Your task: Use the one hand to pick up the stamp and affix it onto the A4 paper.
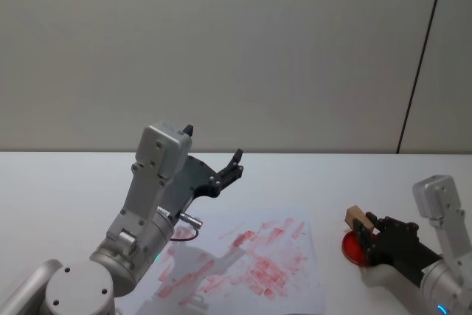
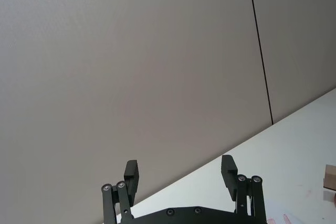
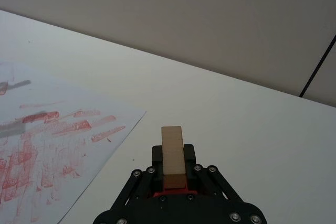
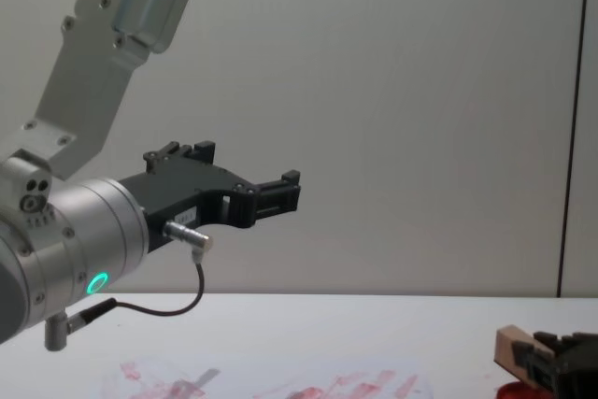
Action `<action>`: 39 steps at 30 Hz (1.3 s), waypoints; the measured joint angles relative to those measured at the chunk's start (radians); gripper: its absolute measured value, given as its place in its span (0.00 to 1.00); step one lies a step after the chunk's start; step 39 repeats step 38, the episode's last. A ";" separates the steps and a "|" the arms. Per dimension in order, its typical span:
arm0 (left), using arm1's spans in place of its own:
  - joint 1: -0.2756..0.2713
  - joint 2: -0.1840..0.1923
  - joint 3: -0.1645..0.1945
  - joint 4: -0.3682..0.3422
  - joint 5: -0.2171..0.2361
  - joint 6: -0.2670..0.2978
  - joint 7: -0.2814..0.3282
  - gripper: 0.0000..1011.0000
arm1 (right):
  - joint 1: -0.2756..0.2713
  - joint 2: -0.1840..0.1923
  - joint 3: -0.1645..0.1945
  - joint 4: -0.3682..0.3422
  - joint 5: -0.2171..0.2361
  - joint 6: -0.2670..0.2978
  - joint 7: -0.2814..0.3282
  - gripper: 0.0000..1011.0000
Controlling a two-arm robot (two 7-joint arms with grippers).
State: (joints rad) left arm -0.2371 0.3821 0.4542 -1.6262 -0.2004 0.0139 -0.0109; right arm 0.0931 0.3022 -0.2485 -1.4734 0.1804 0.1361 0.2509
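Plain grey wall panels (image 1: 221,49) with one dark vertical seam close off the far side, and a white table (image 1: 369,175) runs beneath them, bare apart from the task's things. On the near middle of it lies the A4 paper (image 1: 287,263), flat and already crowded with red stamp prints and smears. To its right, just beside the sheet's right edge, sits a red ink pad (image 1: 349,247), and the right gripper (image 1: 366,232) hangs over it with its jaws closed narrow on the stamp (image 3: 172,153), a light-tan wooden block that juts out past the fingertips. The left gripper (image 2: 181,174) is raised well above the paper on the left, jaws wide and holding nothing, idle. The risk, as I judge it, lies in the carry: the block is gripped only by its near part, so a push onto the paper could make it pivot or slip between the jaws and leave a smeared or one-sided print. A tilted block would mark with one edge alone. Fresh ink landing on the old prints would be hard to tell apart, and a drag across the sheet could shift the loose paper.
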 joint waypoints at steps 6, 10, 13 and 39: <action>0.000 0.000 0.000 0.000 0.000 0.000 0.000 0.99 | -0.003 0.003 0.001 0.006 0.000 0.010 0.008 0.21; 0.000 0.000 0.000 0.000 0.000 0.000 0.000 0.99 | -0.006 0.004 0.001 0.008 0.001 0.015 0.013 0.23; 0.000 0.000 0.000 0.000 0.000 0.000 0.000 0.99 | -0.008 0.004 -0.001 0.010 0.001 0.020 0.018 0.32; 0.000 0.000 0.000 0.000 0.000 0.000 0.000 0.99 | -0.018 0.004 0.006 -0.078 0.041 -0.024 -0.009 0.99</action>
